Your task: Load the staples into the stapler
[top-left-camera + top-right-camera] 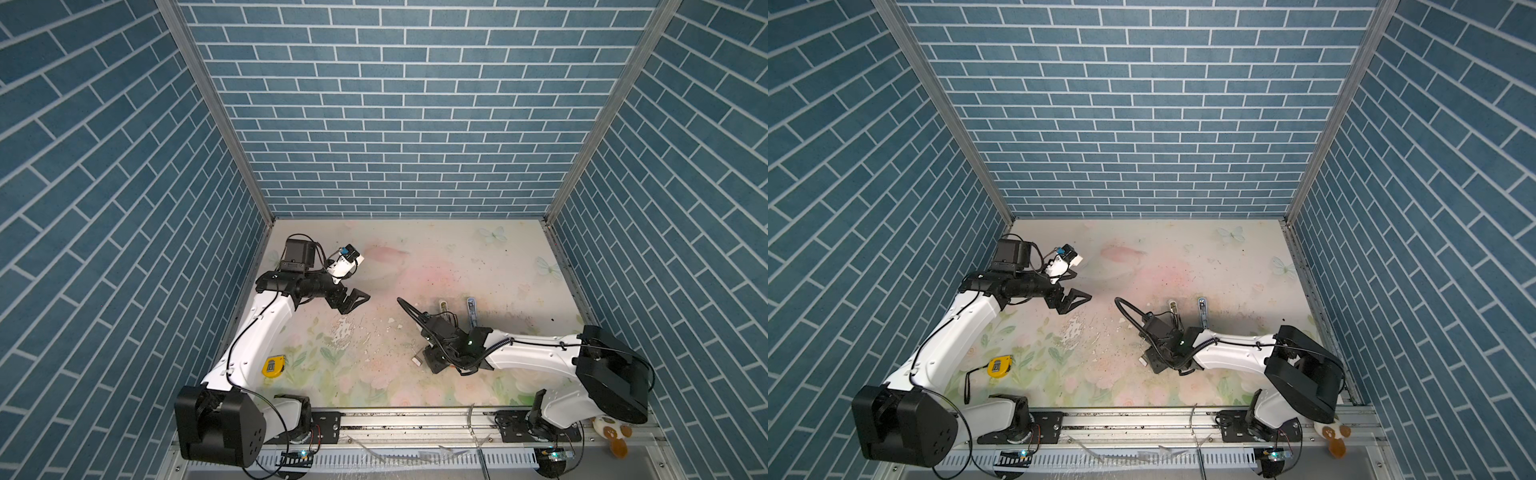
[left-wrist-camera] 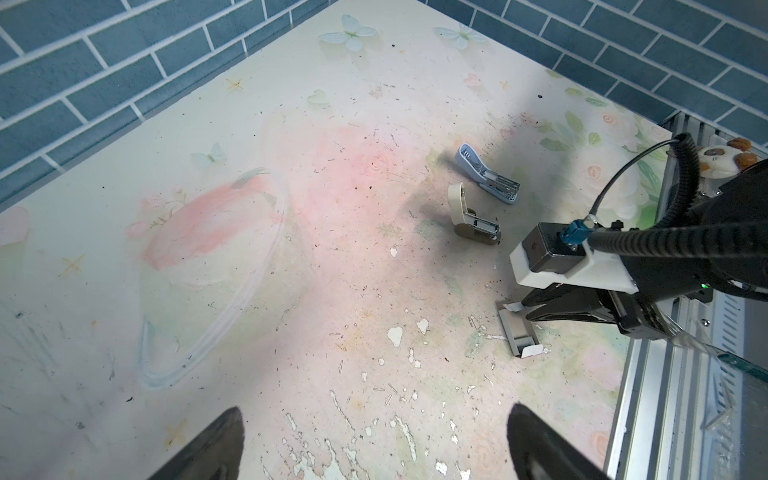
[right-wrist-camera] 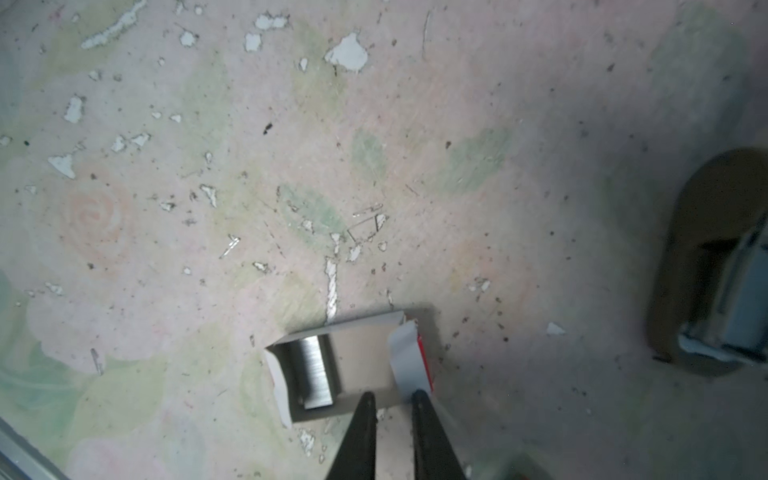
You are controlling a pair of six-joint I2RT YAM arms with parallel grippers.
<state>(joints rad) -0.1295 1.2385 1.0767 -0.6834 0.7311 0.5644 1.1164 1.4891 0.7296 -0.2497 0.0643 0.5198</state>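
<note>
While the left gripper (image 1: 354, 300) hangs above the far left part of the desk (image 1: 415, 257) with its fingers (image 2: 210, 449) spread wide and nothing between them, the right gripper (image 3: 392, 397) is low over the desk's near middle, at a small open cardboard box (image 3: 361, 353). The staples (image 3: 313, 372) lie inside that box as a silvery ribbed block, at the end opposite a torn red-and-white flap. The right gripper's fingers (image 3: 363, 428) stand close together with only a narrow gap, their tips at the box's wall just beside that flap. Whether they actually pinch the cardboard cannot be told.

In the left wrist view the box sits flat on the desk directly under the right fingertips. Beyond the box, farther from the robot, two staplers lie flipped open, near each other but apart. One is a cream stapler (image 2: 471, 218), nearer the box, and the other a blue stapler (image 2: 488, 174) beside it. Neither touches the box. A yellow tape measure (image 1: 272, 366) rests on the desk close to the left arm.
</note>
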